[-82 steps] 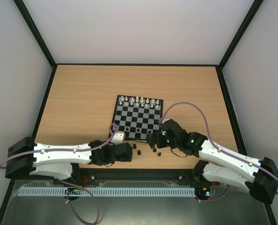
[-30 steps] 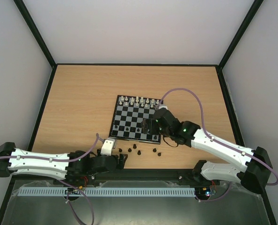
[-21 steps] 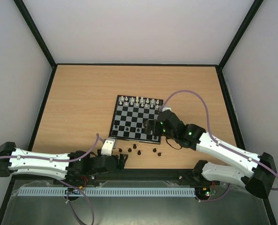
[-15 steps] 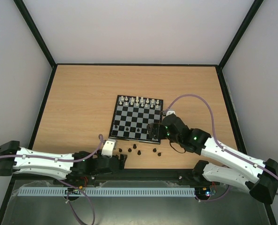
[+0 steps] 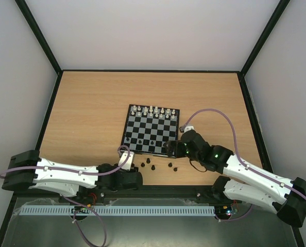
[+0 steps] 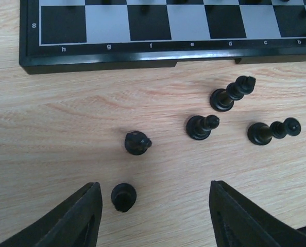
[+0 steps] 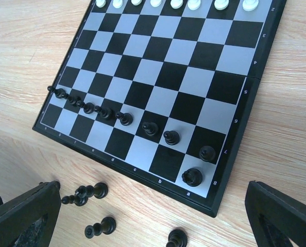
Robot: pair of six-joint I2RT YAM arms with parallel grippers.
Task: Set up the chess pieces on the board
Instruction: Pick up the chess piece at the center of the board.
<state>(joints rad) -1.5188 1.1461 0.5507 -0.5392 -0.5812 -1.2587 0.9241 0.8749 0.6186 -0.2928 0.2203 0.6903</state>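
The board (image 5: 150, 129) lies mid-table, with white pieces along its far edge. In the right wrist view a row of black pawns (image 7: 124, 119) fills the second-nearest rank, and a black rook (image 7: 192, 176) stands on the near right corner square. Several loose black chess pieces (image 5: 153, 168) lie on the wood in front of the board. My left gripper (image 6: 155, 216) is open low over them. One upright black piece (image 6: 123, 196) stands between the fingers, close to the left finger (image 6: 83, 216), untouched. My right gripper (image 7: 153, 221) hangs open and empty over the board's near right corner.
In the left wrist view, other loose black pieces lie ahead of the fingers: all four upright (image 6: 137, 142), (image 6: 230, 95), (image 6: 271, 131). The board's near edge (image 6: 142, 57) is just beyond. Black frame rails (image 5: 52, 110) border the table.
My right gripper has pulled back from above the board toward its near right corner. My left arm has swung forward and right, toward the loose pieces.
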